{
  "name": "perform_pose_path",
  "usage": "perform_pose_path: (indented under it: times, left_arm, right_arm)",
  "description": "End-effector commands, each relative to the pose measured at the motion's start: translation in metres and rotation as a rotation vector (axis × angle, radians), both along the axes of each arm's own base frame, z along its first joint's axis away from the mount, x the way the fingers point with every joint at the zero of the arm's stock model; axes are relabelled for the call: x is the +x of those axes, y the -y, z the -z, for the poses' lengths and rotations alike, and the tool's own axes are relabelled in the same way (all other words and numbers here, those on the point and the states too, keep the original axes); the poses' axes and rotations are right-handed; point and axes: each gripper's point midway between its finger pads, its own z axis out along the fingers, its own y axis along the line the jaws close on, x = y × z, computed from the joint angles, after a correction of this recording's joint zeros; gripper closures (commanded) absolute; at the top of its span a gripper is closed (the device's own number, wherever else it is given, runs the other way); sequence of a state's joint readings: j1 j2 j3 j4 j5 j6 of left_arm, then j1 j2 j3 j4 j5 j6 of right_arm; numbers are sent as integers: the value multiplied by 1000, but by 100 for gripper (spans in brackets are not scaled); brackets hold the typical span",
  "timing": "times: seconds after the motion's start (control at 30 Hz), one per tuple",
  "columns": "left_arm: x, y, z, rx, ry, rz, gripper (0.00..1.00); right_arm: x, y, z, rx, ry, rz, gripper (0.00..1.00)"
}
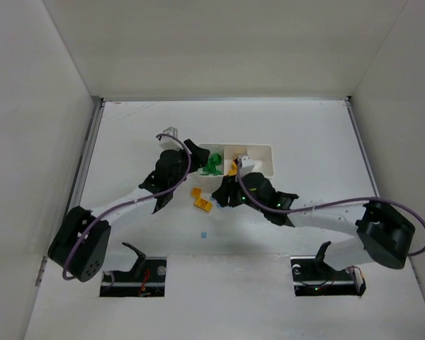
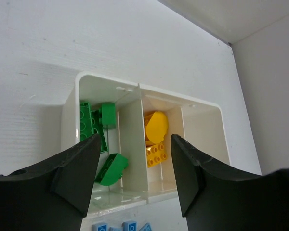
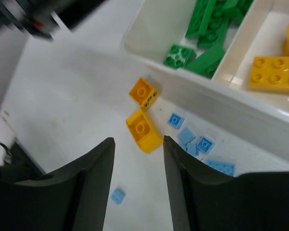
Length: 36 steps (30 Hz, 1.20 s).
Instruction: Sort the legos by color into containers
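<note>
The white three-compartment tray (image 1: 263, 150) sits mid-table. In the left wrist view the tray (image 2: 106, 78) holds green bricks (image 2: 91, 126) in its left compartment and yellow bricks (image 2: 155, 132) in the middle one. My left gripper (image 2: 135, 168) is open and empty at the tray's left end. My right gripper (image 3: 137, 144) is open and empty, just short of a yellow brick (image 3: 143, 130) on the table. A second yellow brick (image 3: 143, 92) lies beyond it. Several tiny light blue bricks (image 3: 192, 139) lie along the tray's near wall, and one blue brick (image 3: 118, 195) lies apart.
White walls enclose the table on three sides. The two arms meet close together by the tray (image 3: 216, 96). The lone blue brick (image 1: 204, 234) lies nearer the arm bases. The tray's right compartment (image 2: 202, 134) shows no bricks.
</note>
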<state>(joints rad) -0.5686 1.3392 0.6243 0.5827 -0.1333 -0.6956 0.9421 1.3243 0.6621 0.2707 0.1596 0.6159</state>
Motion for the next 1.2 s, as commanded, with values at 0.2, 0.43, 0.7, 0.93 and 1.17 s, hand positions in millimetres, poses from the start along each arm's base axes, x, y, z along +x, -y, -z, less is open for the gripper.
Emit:
perform_pose_path:
  times: [0.2,0.43,0.7,0.93,1.17]
  left_arm:
    - [-37,-47,18,55,-27,-73,46]
    - [-64,-80,61,134,-134,-132,49]
    - [-78,-86,87,171,-194,-128,50]
    - [-79,-85,89,168,-199,-121,50]
    - [-84,-84,93,163,-215,-101,51]
  right_arm:
    - [-13,-54,32,-209,30,-176,29]
    - [-12,-65,53,-312,14,-210,29]
    - [-7,-71,75,-378,-22,-216,31]
    - [-2,-73,84,-422,-26,-210,34]
    - [-5,-77,96,-459,-40,-229,43]
